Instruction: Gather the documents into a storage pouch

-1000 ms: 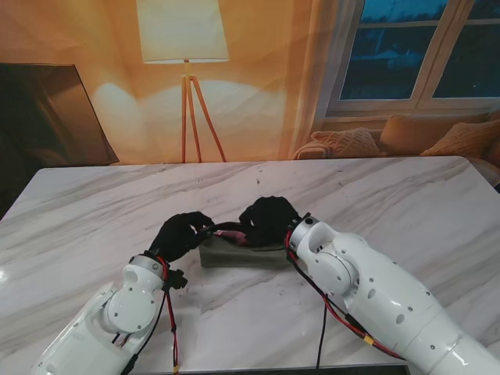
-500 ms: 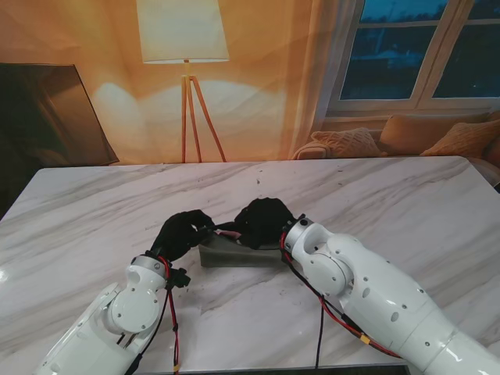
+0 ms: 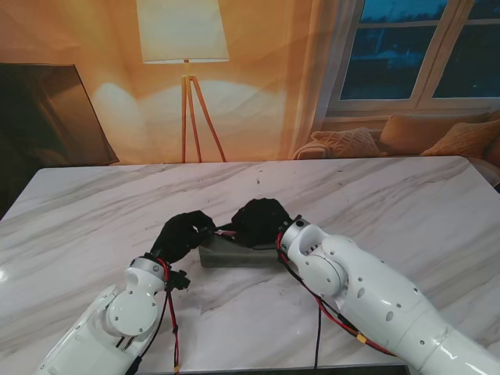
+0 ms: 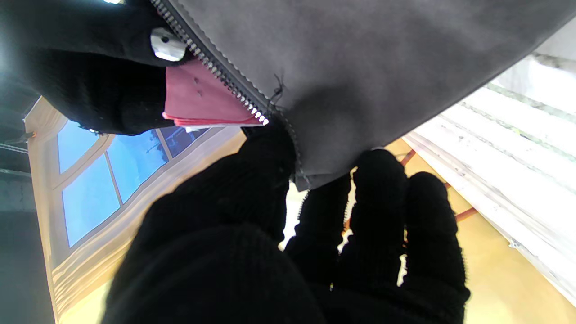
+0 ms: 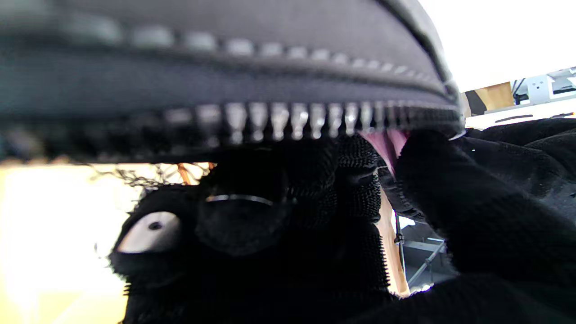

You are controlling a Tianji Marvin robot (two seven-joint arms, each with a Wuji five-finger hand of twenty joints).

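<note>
Between the earlier stand pictures and this one, the white right arm (image 3: 367,289) had swung inward, and its black-gloved right hand (image 3: 258,223) had slid along the mouth of the grey felt zip pouch (image 3: 234,255) toward the black-gloved left hand (image 3: 183,233), so the strip of pink showing between the two hands had grown shorter. I judged from this that the flat pink-red booklet-like document (image 4: 198,96) was being pressed deeper into the pouch, and that the insertion was well along but not finished, since a corner still stood out past the silver zip teeth (image 4: 225,83).

That left hand pinched the near corner of the pouch between thumb and fingers (image 4: 382,189), holding the opening steady; the pouch was held up off the table, at its fingertips. The right hand's fingers were curled around the document at the zip line, with the pink edge (image 5: 387,144) caught against its fingertips, so it was holding the paper rather than spread wide.

Beyond both hands the white marble-veined table top (image 3: 406,195) ran on to its far edge. Farther off stood a tripod floor lamp with a cream shade (image 3: 184,31), a dark-paned window (image 3: 422,47) beyond the right hand, and tan cushions (image 3: 437,137) beneath it.
</note>
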